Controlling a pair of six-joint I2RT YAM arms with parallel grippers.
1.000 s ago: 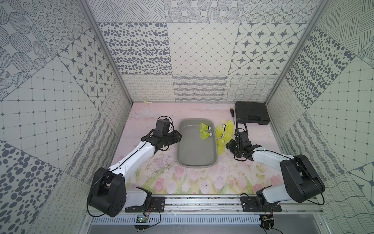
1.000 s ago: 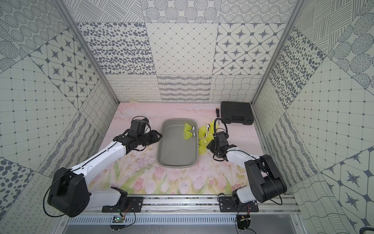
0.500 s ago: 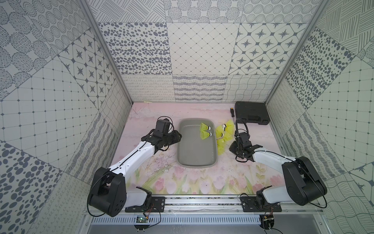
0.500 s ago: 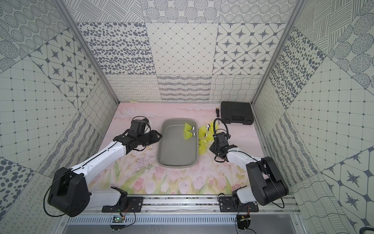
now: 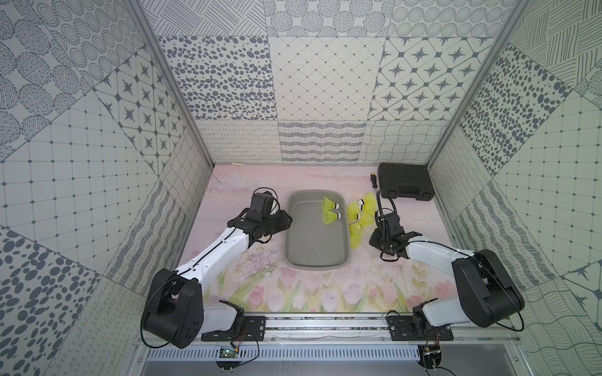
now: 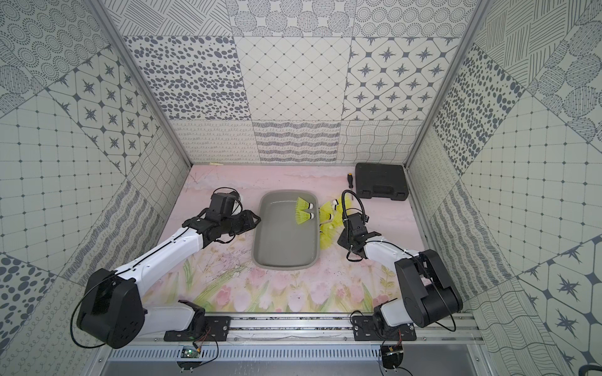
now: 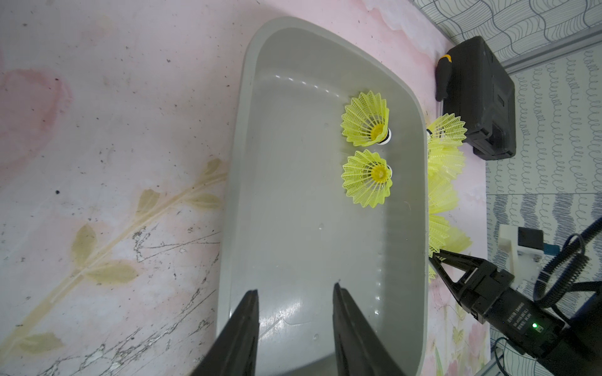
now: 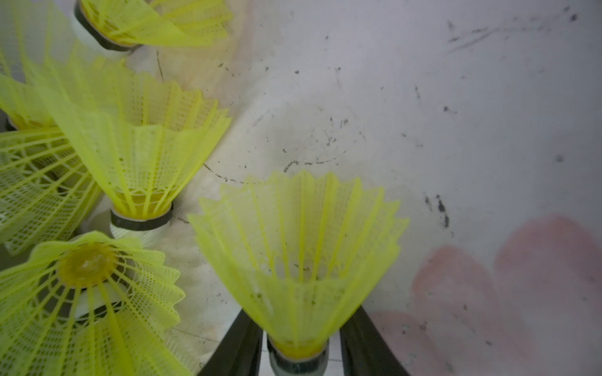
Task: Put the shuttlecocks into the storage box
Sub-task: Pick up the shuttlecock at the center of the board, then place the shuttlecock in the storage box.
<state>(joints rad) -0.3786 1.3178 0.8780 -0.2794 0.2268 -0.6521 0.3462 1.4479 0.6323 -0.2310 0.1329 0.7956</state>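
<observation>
While the right claw (image 8: 301,312) sits around the dark band (image 8: 298,361) of one shuttlecock (image 8: 299,247), low in the frame, I cannot tell if it squeezes. A loose hold could drop it on the counter (image 5: 325,293), or bump the pile (image 5: 358,223) right of the storage box (image 5: 314,267). The left claw (image 7: 294,289) hangs open, empty, over the box; two shuttlecocks (image 5: 328,204) lie at its upper right.

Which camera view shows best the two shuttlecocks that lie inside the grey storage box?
The left wrist view. There the two shuttlecocks appear large, unblocked, with open skirts toward the camera, inside the storage box. In both top views they are small, lying on their sides. The right wrist view does not show them.
</observation>
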